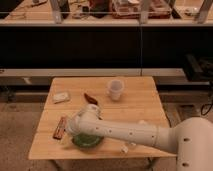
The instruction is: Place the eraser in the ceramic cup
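Note:
The eraser (60, 127), a dark bar with a reddish rim, lies flat near the table's front left. The ceramic cup (115, 89), small and whitish, stands upright at the table's back, right of centre. My white arm reaches in from the lower right. My gripper (74, 129) is at its end, low over the table, just right of the eraser and well in front of the cup. The wrist hides most of the gripper. Whether it touches the eraser cannot be told.
A wide green bowl (88, 141) sits under my arm by the front edge. A small pale block (61, 96) lies at the back left, and a dark reddish object (91, 98) left of the cup. Small white bits (125, 148) lie front right. Dark shelving stands behind the wooden table (150, 107).

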Tool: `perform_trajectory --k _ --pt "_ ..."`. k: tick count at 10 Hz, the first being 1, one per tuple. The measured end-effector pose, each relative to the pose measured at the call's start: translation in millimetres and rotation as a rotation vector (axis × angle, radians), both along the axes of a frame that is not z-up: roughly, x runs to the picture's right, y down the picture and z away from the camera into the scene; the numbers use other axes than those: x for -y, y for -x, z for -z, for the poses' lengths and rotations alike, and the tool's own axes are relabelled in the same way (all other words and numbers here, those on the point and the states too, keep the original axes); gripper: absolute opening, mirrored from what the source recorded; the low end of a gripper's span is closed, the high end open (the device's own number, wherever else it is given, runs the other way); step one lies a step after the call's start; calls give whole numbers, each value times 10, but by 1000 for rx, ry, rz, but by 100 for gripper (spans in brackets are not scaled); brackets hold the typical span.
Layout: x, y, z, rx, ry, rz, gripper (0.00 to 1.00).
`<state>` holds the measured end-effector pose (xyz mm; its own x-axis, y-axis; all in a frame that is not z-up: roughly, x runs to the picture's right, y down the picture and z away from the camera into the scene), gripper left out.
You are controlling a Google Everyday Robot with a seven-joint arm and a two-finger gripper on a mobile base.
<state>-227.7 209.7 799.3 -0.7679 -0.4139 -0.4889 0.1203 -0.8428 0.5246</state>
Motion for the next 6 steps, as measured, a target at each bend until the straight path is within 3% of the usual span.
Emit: perform_trajectory --k 6 --pt "48 77 -187 -53 25 -9 80"
